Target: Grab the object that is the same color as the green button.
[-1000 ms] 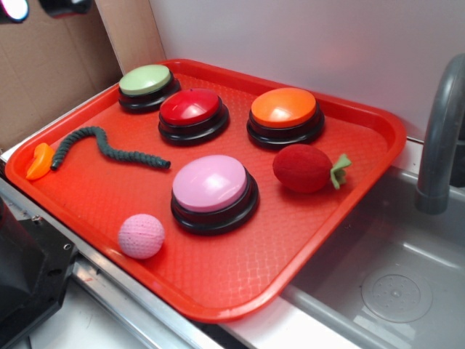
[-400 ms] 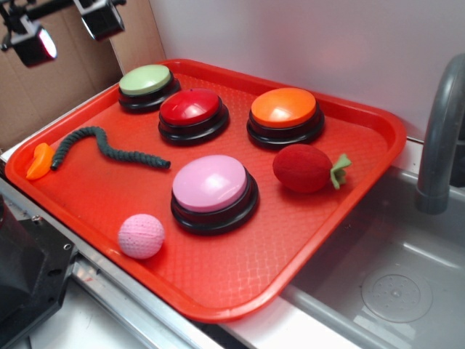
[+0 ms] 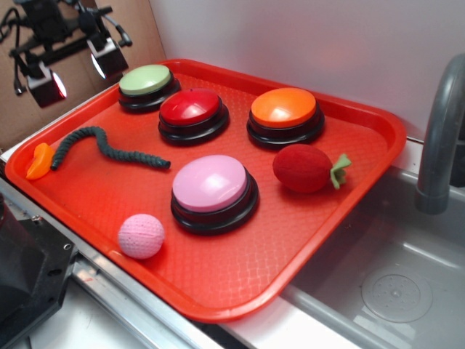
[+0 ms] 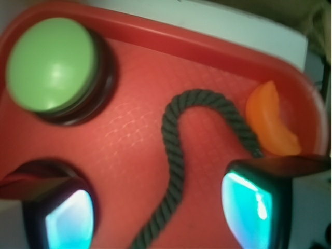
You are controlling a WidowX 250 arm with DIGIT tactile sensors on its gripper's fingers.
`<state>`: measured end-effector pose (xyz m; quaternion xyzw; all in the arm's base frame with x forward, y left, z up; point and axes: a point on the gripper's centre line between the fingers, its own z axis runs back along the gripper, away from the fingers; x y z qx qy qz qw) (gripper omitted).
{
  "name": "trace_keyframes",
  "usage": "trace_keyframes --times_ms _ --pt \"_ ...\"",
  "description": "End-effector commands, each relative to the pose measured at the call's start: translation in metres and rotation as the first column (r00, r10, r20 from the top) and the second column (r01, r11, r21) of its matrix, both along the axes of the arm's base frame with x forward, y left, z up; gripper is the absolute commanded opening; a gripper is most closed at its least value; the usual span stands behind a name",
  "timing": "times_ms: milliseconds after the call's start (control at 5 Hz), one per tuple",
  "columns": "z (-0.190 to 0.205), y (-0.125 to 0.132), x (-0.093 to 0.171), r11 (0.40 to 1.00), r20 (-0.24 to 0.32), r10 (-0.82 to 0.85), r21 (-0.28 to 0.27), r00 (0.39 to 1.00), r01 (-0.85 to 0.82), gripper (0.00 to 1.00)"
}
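The object, a long wavy dark green knitted rope [image 3: 109, 147] [image 4: 176, 155], lies on the left part of the red tray [image 3: 218, 283]. The green button [image 3: 145, 80] [image 4: 52, 65] stands at the tray's back left corner. My gripper [image 3: 76, 69] [image 4: 161, 215] hangs open above the tray's back left, over the rope, with nothing held. In the wrist view the rope runs between the two fingers [image 4: 251, 205], well below them.
Red [image 3: 190, 107], orange [image 3: 283, 107] and pink [image 3: 211, 183] buttons stand on the tray, with a red plush strawberry [image 3: 305, 169], a pink knitted ball [image 3: 142, 235] and a small orange piece [image 3: 40, 160] [image 4: 270, 124]. A sink and grey faucet [image 3: 439, 138] lie right.
The gripper has come down into view from the top left corner, moving right and lower toward the tray. Nothing on the tray has moved.
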<state>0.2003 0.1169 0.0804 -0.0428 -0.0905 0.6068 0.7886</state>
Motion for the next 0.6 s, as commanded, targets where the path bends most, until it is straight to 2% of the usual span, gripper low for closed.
trace_keyframes --times_ms 0,400 --pt "-0.031 0.018 -0.009 0.990 0.032 0.138 0.023 0.990 -0.139 1.00" --pt "-0.058 0.023 -0.005 0.987 -0.007 0.160 -0.009 0.987 -0.160 1.00"
